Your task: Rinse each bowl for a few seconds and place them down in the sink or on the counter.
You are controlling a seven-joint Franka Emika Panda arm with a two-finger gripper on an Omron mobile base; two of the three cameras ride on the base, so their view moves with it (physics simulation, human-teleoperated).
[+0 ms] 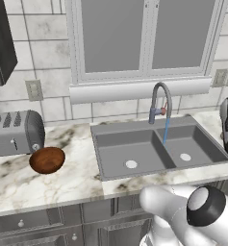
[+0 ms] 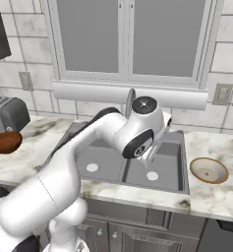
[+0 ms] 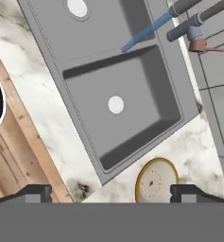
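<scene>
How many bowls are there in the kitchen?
2. The reddish-brown bowl sits on the counter left of the sink, by the toaster. The tan bowl sits on the counter right of the sink. Neither basin holds one.

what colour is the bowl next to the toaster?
Deep reddish-brown, wood-like. The bowl shows best in the left base view, on the counter by the toaster.

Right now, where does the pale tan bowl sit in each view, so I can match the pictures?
Left base view: the tan bowl is not in it.
Right base view: tan bowl at far right, on the counter right of the sink.
Hand view: bottom center, on the counter beside the sink's corner.
Shared landmark: the sink.
</scene>
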